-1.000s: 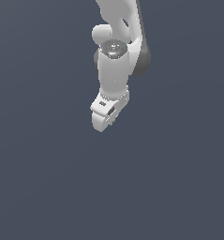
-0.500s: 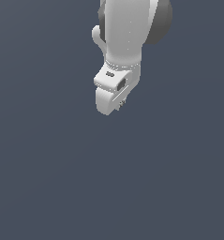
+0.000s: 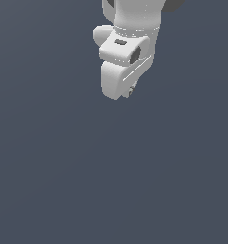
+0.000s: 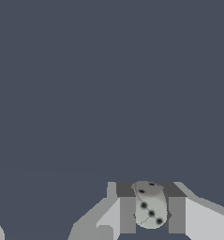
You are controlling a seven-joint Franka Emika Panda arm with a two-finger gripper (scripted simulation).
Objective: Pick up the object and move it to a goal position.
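We are seeing the white arm (image 3: 134, 28) reaching down from the top of the exterior view over a plain dark grey-blue ground (image 3: 110, 181); the gripper (image 3: 127, 91) is hanging at its low end, turned so that its fingers are mostly hiding there; in the wrist view the gripper (image 4: 151, 213) is pinching the object (image 4: 150, 208), a small pale, rounded piece with dark dots, which is sitting between the two grey fingers (image 4: 127, 214) and touching both
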